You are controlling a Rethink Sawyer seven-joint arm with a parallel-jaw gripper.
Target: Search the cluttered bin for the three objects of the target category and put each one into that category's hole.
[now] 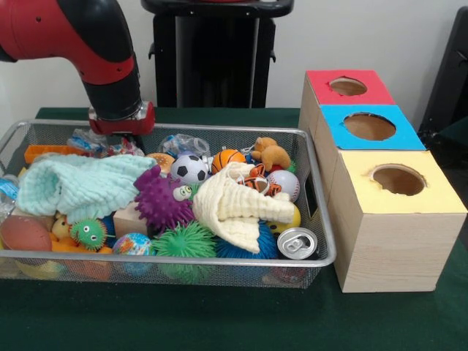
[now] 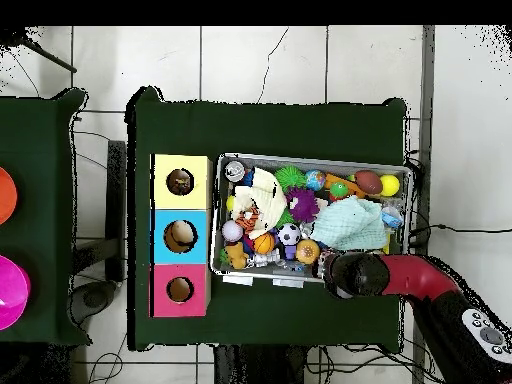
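A wire mesh bin (image 1: 330, 241) (image 2: 300, 158) is heaped with toys. Among them are a soccer ball (image 1: 190, 169) (image 2: 288, 234), a small basketball (image 1: 227, 159) (image 2: 264, 243), a baseball (image 1: 283, 184) (image 2: 232, 232), a purple spiky ball (image 1: 159, 199) (image 2: 303, 203) and green spiky balls (image 1: 184, 241). A mint cloth (image 1: 80, 184) (image 2: 350, 222) and a cream cloth (image 1: 234, 206) (image 2: 265, 195) lie on top. Beside the bin stand three boxes with round holes: red (image 1: 349, 86) (image 2: 180, 290), blue (image 1: 370, 126) (image 2: 180, 237), yellow (image 1: 398, 179) (image 2: 180, 182). My gripper (image 1: 121, 124) (image 2: 352, 275) hangs at the bin's far left rim, its tip hidden.
A drink can (image 1: 297, 243) (image 2: 234, 171) lies in the bin's corner by the yellow box. A brown teddy (image 1: 271, 153) and a striped tiger toy (image 1: 256, 181) sit near the sports balls. Green cloth covers the table (image 1: 219, 322).
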